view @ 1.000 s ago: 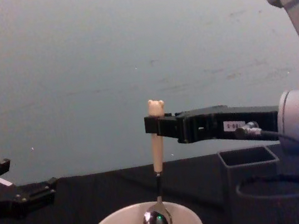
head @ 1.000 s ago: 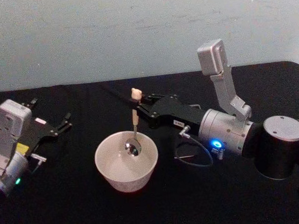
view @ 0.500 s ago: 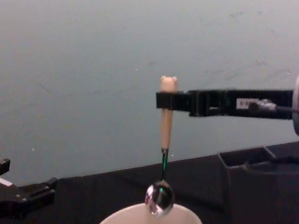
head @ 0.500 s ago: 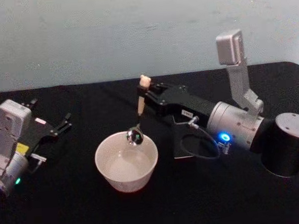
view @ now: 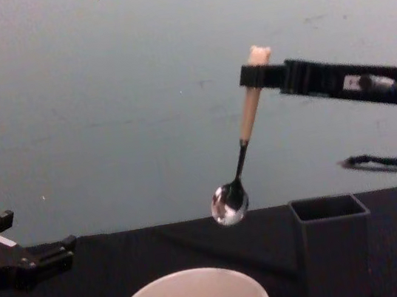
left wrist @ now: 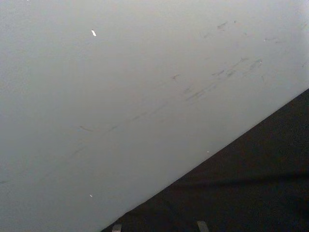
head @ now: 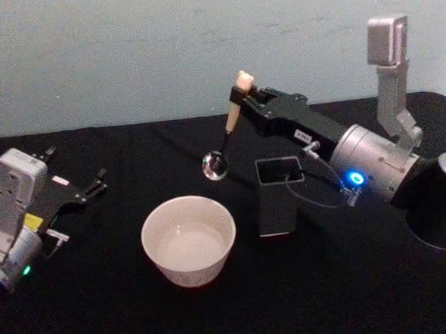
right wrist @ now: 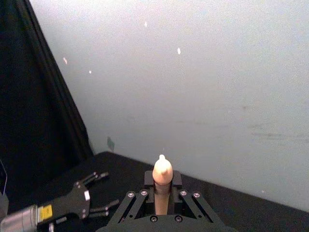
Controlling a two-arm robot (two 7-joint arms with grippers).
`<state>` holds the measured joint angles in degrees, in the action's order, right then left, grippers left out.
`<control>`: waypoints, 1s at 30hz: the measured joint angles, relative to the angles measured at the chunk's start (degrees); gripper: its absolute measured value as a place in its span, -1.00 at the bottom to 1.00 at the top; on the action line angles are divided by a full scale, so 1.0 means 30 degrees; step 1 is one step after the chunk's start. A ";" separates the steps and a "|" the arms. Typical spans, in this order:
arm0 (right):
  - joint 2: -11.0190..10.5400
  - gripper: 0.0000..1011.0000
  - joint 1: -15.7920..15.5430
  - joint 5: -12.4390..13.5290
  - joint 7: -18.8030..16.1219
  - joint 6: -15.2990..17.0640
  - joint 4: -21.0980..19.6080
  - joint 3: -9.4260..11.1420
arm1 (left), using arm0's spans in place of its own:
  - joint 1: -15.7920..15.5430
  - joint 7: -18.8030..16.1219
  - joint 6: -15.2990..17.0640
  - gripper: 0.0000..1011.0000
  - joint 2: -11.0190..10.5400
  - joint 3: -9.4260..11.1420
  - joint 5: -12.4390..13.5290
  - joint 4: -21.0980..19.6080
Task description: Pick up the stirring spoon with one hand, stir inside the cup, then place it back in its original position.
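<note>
Above the round cream cup, the steel-bowled stirring spoon is pinched by the right gripper. The left gripper is parked left of it, fingers spread.

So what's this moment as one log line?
right hand: shut on stirring spoon, held clear of cup | holder: empty | left hand: open, idle

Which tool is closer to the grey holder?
Right. The right tool, gripping the spoon, hangs above the holder, a little to its left. The left tool sits open far left, beyond the cup.
</note>
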<state>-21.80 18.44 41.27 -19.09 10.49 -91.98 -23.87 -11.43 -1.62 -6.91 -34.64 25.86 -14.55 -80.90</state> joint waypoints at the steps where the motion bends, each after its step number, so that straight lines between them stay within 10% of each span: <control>1: 0.0000 -0.60 0.0000 0.0000 0.0000 0.0000 0.0000 0.0000 | -0.0001 0.0001 0.0000 0.98 -0.0001 0.0000 -0.0001 0.0001; 30: -0.3428 -0.60 -0.2105 0.2564 0.0019 -0.0734 -0.3001 0.1873 | 0.0000 0.0001 0.0000 0.98 0.0000 0.0000 0.0001 0.0000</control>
<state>-32.08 12.13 48.96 -19.04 8.29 -100.99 -18.25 -11.43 -1.62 -6.91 -34.64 25.86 -14.55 -80.90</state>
